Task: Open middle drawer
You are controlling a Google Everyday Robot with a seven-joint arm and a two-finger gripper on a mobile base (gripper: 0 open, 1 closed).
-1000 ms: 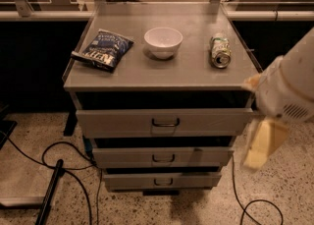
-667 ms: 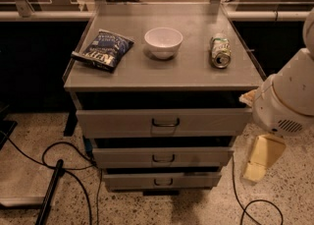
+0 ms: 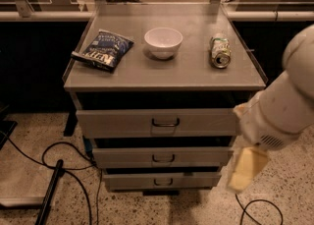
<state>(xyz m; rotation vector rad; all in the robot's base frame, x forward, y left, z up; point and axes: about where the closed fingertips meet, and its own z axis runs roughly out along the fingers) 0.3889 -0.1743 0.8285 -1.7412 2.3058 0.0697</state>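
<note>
The grey cabinet has three drawers. The middle drawer [image 3: 162, 157] is shallow and wide with a small dark loop handle [image 3: 163, 158] at its centre, and its front sits roughly in line with the others. The top drawer [image 3: 157, 122] is taller; the bottom drawer [image 3: 162, 181] is lowest. My gripper [image 3: 244, 172] hangs at the right of the cabinet, its pale yellow fingers pointing down beside the right ends of the middle and bottom drawers, well right of the handle. The white arm [image 3: 287, 106] comes in from the right edge.
On the cabinet top [image 3: 167, 69] lie a blue chip bag [image 3: 104, 49], a white bowl [image 3: 163, 42] and a tipped can [image 3: 220, 51]. Black cables [image 3: 64, 160] run over the speckled floor at the left, another cable [image 3: 260, 209] at the right. Desks and office chairs stand behind.
My arm and gripper have moved downward at the right of the cabinet, the fingers dropping from top-drawer level to middle and bottom-drawer level. The drawers have not moved.
</note>
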